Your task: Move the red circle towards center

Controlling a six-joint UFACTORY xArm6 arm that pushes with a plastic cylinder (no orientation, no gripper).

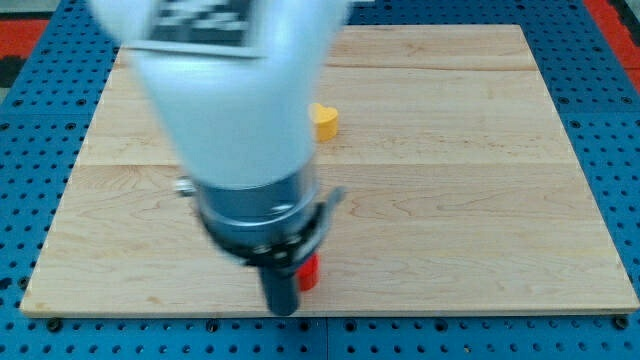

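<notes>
The red circle (309, 272) shows only as a small red sliver near the board's bottom edge, mostly hidden behind my arm. My rod comes down right beside it on its left, and my tip (281, 311) is at the board's bottom edge, touching or nearly touching the red block. A yellow block (324, 121) lies above the middle of the board, partly hidden by my arm; its shape is unclear.
The wooden board (480, 200) lies on a blue perforated table (610, 90). My large white and dark arm body (240, 130) covers much of the board's left-centre, and may hide other blocks.
</notes>
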